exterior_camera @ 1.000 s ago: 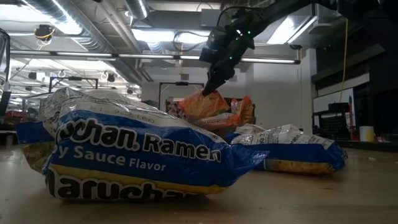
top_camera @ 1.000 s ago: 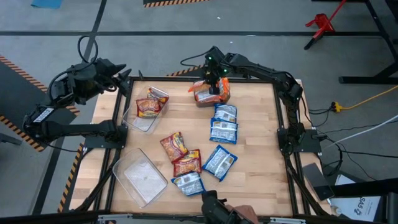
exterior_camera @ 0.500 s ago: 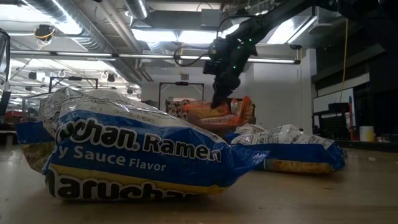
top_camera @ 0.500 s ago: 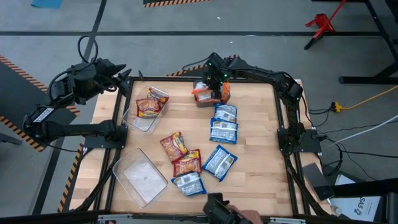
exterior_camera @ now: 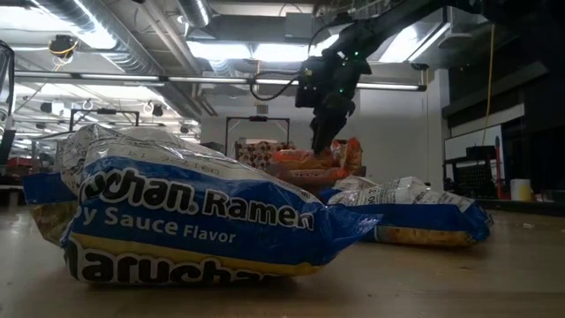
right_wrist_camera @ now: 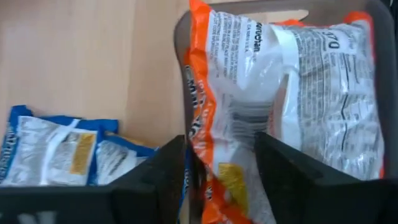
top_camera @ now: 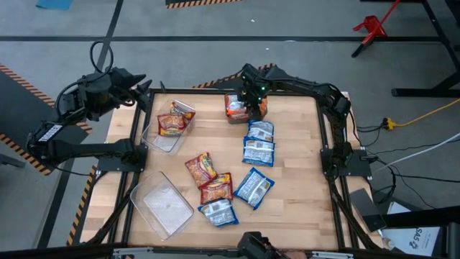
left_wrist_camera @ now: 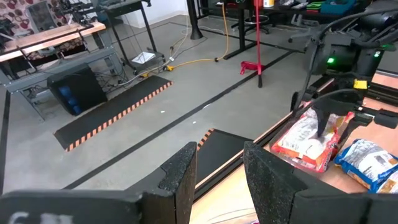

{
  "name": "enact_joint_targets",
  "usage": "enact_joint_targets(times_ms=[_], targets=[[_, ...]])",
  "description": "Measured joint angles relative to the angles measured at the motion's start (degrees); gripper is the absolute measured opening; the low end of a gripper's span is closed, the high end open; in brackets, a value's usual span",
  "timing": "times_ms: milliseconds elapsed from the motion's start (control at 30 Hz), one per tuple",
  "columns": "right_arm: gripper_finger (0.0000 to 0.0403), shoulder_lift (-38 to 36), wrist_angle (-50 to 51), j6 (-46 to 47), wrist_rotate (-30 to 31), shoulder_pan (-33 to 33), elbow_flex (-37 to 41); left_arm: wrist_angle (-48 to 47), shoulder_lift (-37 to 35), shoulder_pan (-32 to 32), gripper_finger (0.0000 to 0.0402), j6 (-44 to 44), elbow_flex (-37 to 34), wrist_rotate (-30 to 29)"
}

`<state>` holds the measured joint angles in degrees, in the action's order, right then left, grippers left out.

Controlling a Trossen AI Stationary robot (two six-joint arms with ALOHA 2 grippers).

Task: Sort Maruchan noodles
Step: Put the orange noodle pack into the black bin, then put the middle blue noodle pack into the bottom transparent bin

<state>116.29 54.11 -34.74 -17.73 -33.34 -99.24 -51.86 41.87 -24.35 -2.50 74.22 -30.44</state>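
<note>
right pincer [top_camera: 248,108] | orange packet [top_camera: 237,108] has been lowered into the far bin [right_wrist_camera: 180,37]; now being released | left pincer [left_wrist_camera: 217,171] released, parked off the surface

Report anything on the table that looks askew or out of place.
The orange packets lie roughly flat below the right gripper fingers in the far bin. On the table, blue packets and red-orange packets lie loose and crooked, some overlapping. The near bin sits skewed.
</note>
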Motion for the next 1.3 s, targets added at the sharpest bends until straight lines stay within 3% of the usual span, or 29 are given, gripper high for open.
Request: enact_joint_targets(times_ms=[267, 500, 933, 1100, 1300], targets=[[0.0195, -5.5, -0.9, 2.7, 0.2, -0.1, 0.0, 0.0, 0.0, 0.0, 0.0127, 0.0, 0.0, 0.1], [0.0188, -5.6, -15.0, 11.0, 2.1, 0.0, 0.8, -0.1, 0.0, 0.0, 0.0127, -0.1, 0.0, 0.1], [0.017, -5.7, -22.0, 14.9, 7.0, -0.3, 15.1, -0.1, 0.0, 0.0, 0.0127, 0.1, 0.0, 0.1], [0.017, -6.5, -18.8, 16.4, 7.7, -0.4, 13.1, -0.1, 0.0, 0.0, 0.0127, 0.1, 0.0, 0.1], [0.017, -13.0, -16.1, 18.9, 8.5, 0.9, 7.7, -0.3, 0.0, 0.0, 0.0127, 0.1, 0.0, 0.1]])
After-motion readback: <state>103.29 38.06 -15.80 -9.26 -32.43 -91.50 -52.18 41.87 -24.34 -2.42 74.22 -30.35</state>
